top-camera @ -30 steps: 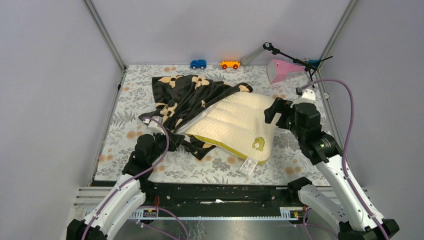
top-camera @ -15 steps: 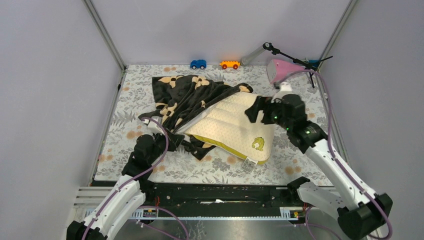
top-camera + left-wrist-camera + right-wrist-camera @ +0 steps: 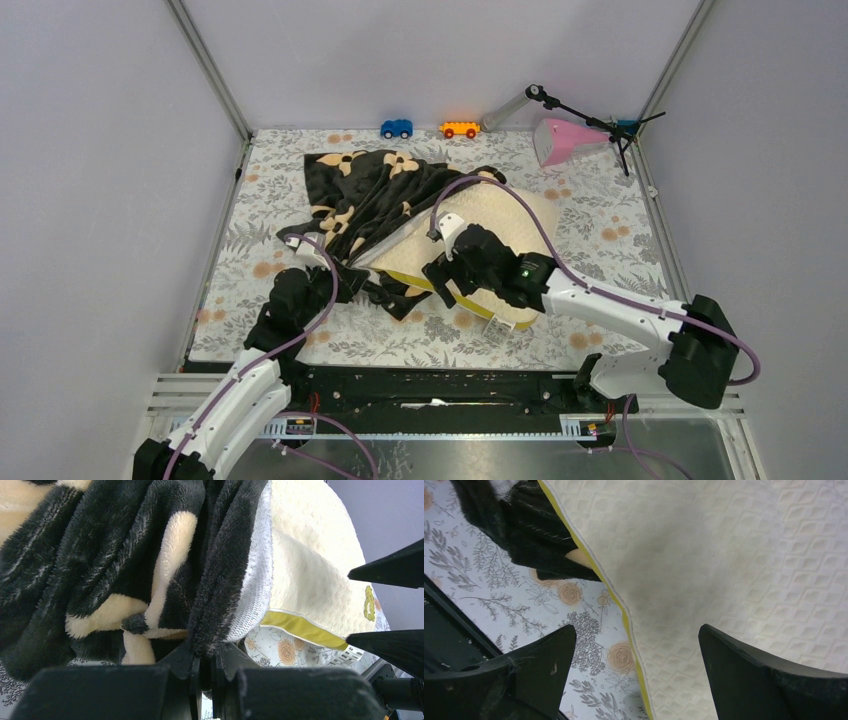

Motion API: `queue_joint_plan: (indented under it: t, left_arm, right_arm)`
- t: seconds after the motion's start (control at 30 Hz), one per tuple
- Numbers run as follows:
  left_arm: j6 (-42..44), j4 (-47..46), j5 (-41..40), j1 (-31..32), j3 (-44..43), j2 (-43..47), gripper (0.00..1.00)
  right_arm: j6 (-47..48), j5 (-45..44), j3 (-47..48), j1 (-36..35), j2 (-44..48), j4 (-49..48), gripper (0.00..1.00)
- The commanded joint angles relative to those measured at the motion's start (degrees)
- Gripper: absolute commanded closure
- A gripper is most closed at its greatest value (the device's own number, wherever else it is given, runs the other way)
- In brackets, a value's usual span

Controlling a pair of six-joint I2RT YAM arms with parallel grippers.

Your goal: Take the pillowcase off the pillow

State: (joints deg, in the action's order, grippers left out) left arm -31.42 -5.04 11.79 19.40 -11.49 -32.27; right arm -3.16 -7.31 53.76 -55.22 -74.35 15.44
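Note:
The black pillowcase [image 3: 370,195] with tan flowers is bunched over the far-left part of the cream pillow [image 3: 520,210], whose right half lies bare. My left gripper [image 3: 340,278] is shut on the pillowcase's near open edge; the left wrist view shows the plush hem [image 3: 215,605] pinched at my left gripper [image 3: 205,662], with the pillow [image 3: 310,575] just beyond. My right gripper [image 3: 443,280] is open over the pillow's near-left edge. In the right wrist view my right gripper [image 3: 636,630] straddles the yellow-green band [image 3: 626,617], without touching the pillow [image 3: 734,555] or the pillowcase [image 3: 524,525].
The floral floor sheet [image 3: 620,225] covers the table. A blue toy car [image 3: 397,128] and an orange toy [image 3: 459,129] sit at the back edge. A pink object [image 3: 560,140] and a thin black stand [image 3: 585,115] are at the back right. Walls close three sides.
My right arm has swung from the pillow's right side leftward across it to its near-left edge, gripper open. The left arm and the pillowcase have not moved.

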Motion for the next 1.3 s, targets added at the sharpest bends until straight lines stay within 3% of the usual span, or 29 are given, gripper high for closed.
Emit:
queue_joint_plan:
  t: [0.0,0.27,0.43,0.47,0.5,0.57,0.6,0.63,0.77,0.87,0.93,1.1,1.27]
  left_arm:
    - [0.45,-5.17,0.44,-0.41,-0.82,0.96,1.0]
    - [0.49,-5.77,0.39,-0.41,-0.83,-0.53,1.0]
    - [0.61,-5.22,-0.49,-0.41,-0.91,-0.45,1.0]
    - [0.59,-5.05,-0.85,-0.41,-0.91,-0.43,1.0]
    - [0.53,-4.63,-1.42,-0.41,-0.99,-0.38,1.0]
    - [0.34,-3.74,-2.85,-0.41,-1.15,-0.52,1.0]
    - [0.19,-3.19,-3.84,-0.41,-1.28,-0.58,1.0]
    - [0.02,-2.56,-4.94,-0.41,-1.46,-0.73,1.0]
    - [-0.65,0.41,-10.17,-0.41,-2.06,-0.92,1.0]
    - [-5.01,7.89,-23.43,-0.5,-3.41,-1.08,1.0]
    - [-7.95,11.23,-29.01,-0.58,-4.0,-0.69,1.0]
    - [-9.41,12.32,-31.24,-0.76,-3.69,0.82,1.0]
    - [-9.34,12.65,-31.31,-0.77,-3.63,1.91,1.0]
  right_arm:
    - [4.95,-3.81,3.96,-0.63,-5.17,-4.4,0.01]
    - [8.04,-4.74,5.93,-1.86,-17.15,-16.33,0.0]
    - [6.76,-13.2,7.75,-1.82,-23.69,-13.59,0.03]
    - [6.41,-15.01,7.27,-1.83,-24.03,-13.18,0.11]
    - [5.67,-16.75,6.16,-1.82,-23.85,-13.05,0.26]
    - [4.29,-20.37,2.76,-1.82,-21.55,-14.59,0.72]
    - [3.62,-22.3,0.76,-1.82,-19.65,-15.83,0.86]
    - [2.14,-24.14,-1.42,-1.82,-17.29,-17.4,0.92]
    - [-1.52,-31.8,-9.24,-1.58,-5.22,-20.13,0.97]
    - [-4.71,-37.48,-14.23,0.5,3.83,-19.63,0.99]
    - [-8.57,-39.07,-17.32,5.49,10.32,-18.04,1.0]
    - [-16.31,-34.7,-26.23,17.94,26.12,-19.33,1.0]
    - [-16.48,-31.51,-28.31,19.5,31.23,-19.53,1.0]
